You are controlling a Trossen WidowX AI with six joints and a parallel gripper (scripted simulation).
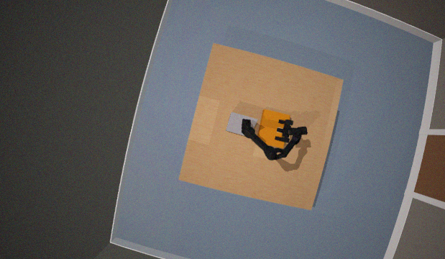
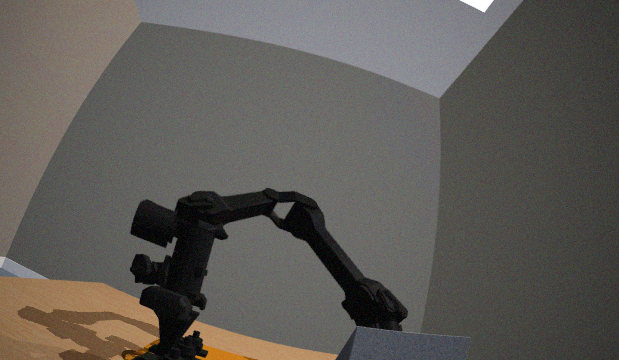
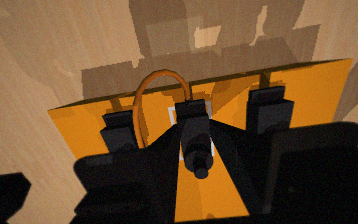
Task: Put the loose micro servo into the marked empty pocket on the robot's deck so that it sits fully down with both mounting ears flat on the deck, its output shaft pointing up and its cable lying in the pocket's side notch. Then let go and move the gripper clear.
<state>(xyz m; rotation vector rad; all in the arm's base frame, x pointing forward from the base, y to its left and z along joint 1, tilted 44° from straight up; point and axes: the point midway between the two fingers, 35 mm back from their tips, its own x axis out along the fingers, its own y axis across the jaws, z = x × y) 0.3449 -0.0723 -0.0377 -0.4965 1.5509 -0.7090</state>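
Note:
The black micro servo (image 3: 195,131) is upright between the fingers, its round output shaft facing up. It stands over the white-outlined pocket (image 3: 172,116) on the orange deck (image 3: 330,85) (image 1: 269,138) (image 2: 226,353), between two fitted black servos. Parts of the outline show around it. Whether its ears touch the deck cannot be told. The orange cable (image 3: 161,73) loops from the left finger's side to the servo's far end; the side notch is not clearly visible. My gripper (image 3: 192,125) is shut on the servo and points down, low over the deck.
One fitted servo (image 3: 120,132) stands left of the held one and another (image 3: 271,115) stands right, both close to my fingers in the wrist view. The deck lies on the wooden table (image 1: 236,169). A grey block (image 1: 235,122) (image 2: 409,345) is under the arm's base.

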